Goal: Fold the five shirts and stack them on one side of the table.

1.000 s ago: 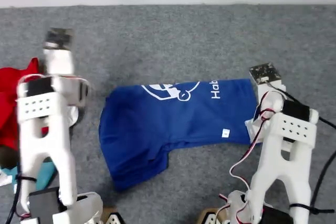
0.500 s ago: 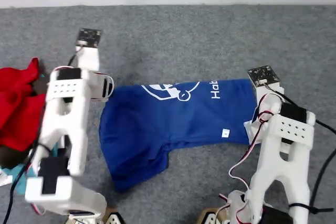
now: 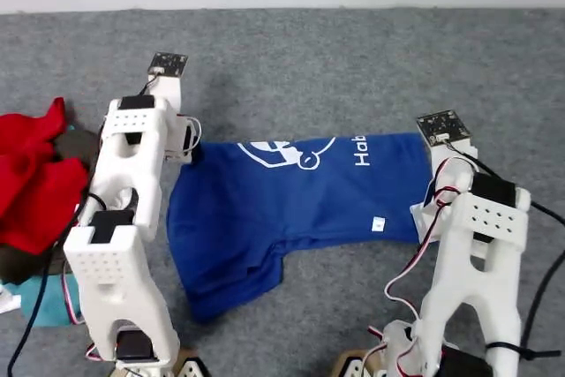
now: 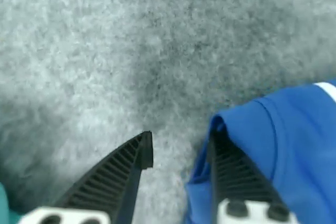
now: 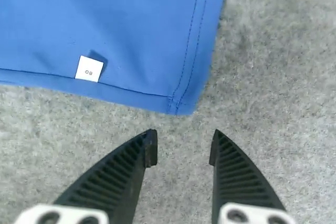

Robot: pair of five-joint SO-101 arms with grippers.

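A blue shirt (image 3: 291, 200) with a white print lies spread and partly folded in the middle of the grey table. My left gripper (image 4: 181, 148) is open and low over the table at the shirt's far left corner (image 4: 262, 129); one finger (image 4: 226, 161) lies against the blue edge, the other rests over bare table. The left arm (image 3: 132, 156) stands along the shirt's left side. My right gripper (image 5: 184, 148) is open just off the shirt's near right corner (image 5: 178, 106), with nothing between its fingers. A small white tag (image 5: 87, 69) sits by the near hem.
A heap of red cloth (image 3: 35, 183) lies at the table's left edge, with a dark piece (image 3: 13, 262) and a teal piece (image 3: 44, 302) in front of it. Bare grey table (image 3: 353, 59) stretches behind the blue shirt.
The left arm has swung from over the red heap rightward and down to the blue shirt's far left corner. The right arm has hardly moved.
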